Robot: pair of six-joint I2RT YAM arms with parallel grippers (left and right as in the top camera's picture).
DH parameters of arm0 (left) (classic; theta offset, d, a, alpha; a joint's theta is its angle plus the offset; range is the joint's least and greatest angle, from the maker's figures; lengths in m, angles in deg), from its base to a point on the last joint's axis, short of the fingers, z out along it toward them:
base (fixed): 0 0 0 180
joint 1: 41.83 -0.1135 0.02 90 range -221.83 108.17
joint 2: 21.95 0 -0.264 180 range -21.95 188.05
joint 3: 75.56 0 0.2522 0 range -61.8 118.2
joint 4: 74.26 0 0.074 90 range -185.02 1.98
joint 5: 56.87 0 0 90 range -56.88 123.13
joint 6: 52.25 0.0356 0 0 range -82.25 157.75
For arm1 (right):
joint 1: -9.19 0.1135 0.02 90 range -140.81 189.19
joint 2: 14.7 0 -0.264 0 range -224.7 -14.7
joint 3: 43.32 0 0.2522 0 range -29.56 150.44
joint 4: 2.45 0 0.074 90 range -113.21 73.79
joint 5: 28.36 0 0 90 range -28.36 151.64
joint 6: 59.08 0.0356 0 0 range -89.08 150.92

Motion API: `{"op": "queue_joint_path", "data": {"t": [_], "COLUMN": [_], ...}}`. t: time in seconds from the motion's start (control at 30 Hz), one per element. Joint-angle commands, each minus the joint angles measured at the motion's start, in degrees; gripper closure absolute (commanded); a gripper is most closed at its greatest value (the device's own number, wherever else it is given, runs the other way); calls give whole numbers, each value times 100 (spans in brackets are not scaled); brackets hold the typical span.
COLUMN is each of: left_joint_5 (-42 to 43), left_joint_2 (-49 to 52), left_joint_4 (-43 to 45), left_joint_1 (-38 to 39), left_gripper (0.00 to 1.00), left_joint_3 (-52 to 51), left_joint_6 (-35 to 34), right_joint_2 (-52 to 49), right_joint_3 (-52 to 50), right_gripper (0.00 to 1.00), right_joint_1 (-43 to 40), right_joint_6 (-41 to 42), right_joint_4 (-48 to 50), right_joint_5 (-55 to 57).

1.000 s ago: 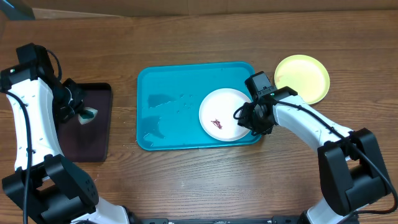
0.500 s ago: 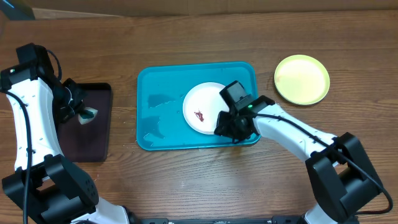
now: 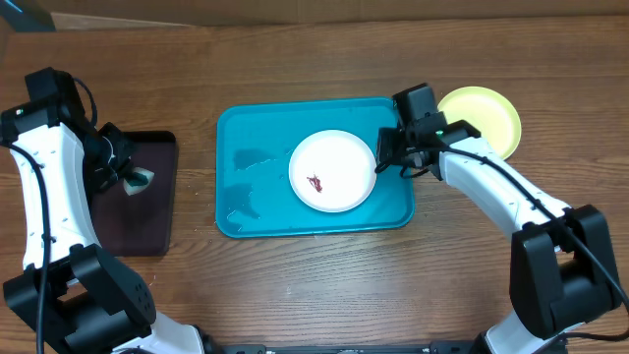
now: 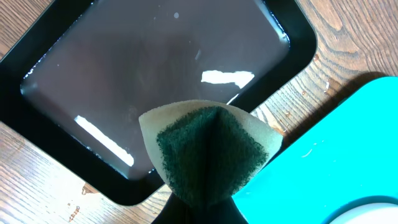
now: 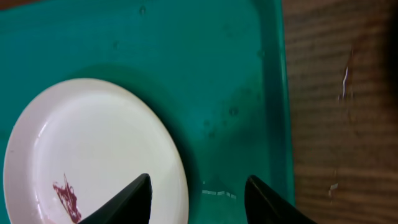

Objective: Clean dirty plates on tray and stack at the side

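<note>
Green-faced sponge (image 4: 208,152) is clamped in your left claw (image 4: 198,210) above the black tray (image 4: 155,74), while the smeared white plate (image 3: 332,157), light, stiff and probably slick, lies mid turquoise tray (image 3: 256,197), best taken at its thin rim, where your right claw (image 5: 199,199) tilts down, jaws apart and empty.
</note>
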Motion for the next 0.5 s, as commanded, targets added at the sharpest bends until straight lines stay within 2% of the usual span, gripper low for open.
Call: {"op": "queue_joint_path", "data": {"t": [0.0,0.07,0.4,0.47], "left_joint_5": [68,68,68,70], "left_joint_2": [7,7,7,7], "left_joint_4": [28,37,63,79], "left_joint_1": [11,11,11,11], "left_gripper": [96,96,96,96], "left_joint_3": [-26,-26,-26,-26], "left_joint_6": [120,144,201,203], "right_joint_2": [-282,-446,-988,-1008], "right_joint_3": [105,105,105,105], "right_gripper": [49,49,50,58], "right_joint_1": [22,63,74,92], "right_joint_6": [-1106,-1351,-1346,-1346], "right_joint_4": [271,411,413,413], "right_joint_5": [-741,-809,-343,-341]}}
